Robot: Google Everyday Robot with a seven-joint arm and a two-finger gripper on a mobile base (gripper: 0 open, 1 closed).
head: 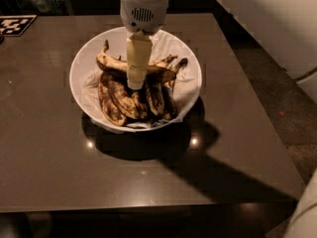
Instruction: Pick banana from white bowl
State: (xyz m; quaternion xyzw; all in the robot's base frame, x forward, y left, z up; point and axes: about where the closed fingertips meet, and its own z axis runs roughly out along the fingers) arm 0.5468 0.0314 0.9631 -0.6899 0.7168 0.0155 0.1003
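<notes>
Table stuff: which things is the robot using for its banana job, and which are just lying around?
For the job: the long banana, the white bowl, the tool hanging over the bowl's middle.
Just lying about: the darker bananas bunched in the bowl, the checkered card on the table.

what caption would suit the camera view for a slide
Everyday Robot's end effector poised over the long banana in a white bowl on a dark table.

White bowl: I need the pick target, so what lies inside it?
Inside the white bowl, on a crinkled liner, darker bananas lie bunched; the banana lies across them. The gripper hangs over its middle, hiding that part.
</notes>
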